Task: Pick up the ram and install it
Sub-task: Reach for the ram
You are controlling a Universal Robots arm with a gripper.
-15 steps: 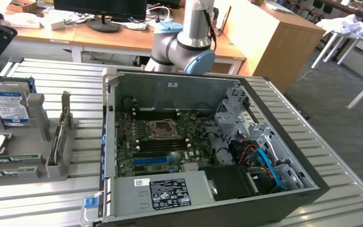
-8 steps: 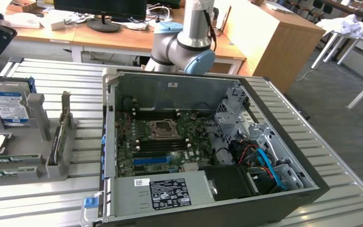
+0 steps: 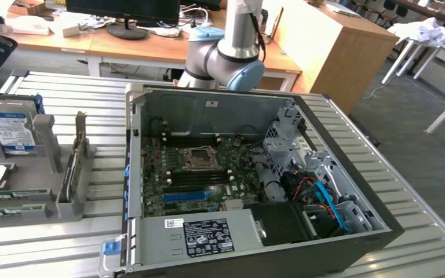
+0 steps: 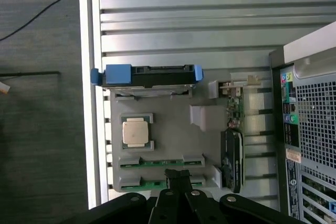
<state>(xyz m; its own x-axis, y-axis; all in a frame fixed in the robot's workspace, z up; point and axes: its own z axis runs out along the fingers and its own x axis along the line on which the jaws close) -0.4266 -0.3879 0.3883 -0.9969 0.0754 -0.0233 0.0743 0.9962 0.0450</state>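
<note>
Two rams lie in slots of a grey holder tray (image 4: 173,135): one green stick (image 4: 160,162) and a second (image 4: 147,184) closer to my gripper. My gripper (image 4: 177,176) hovers over the tray's edge, high above the rams, with its dark fingers shut and nothing between them. In the exterior view the same rams (image 3: 6,197) sit at the tray's near left, and the arm (image 3: 230,52) rises behind the open computer case (image 3: 207,110). The motherboard (image 3: 199,174) lies exposed inside the case.
The tray also holds a hard drive in a blue caddy (image 4: 149,74), a processor chip (image 4: 135,132) and an upright card (image 4: 232,158). The case's rear panel (image 4: 310,129) stands beside the tray. Everything rests on a slatted metal table (image 4: 184,19); a desk with a monitor (image 3: 122,11) is behind.
</note>
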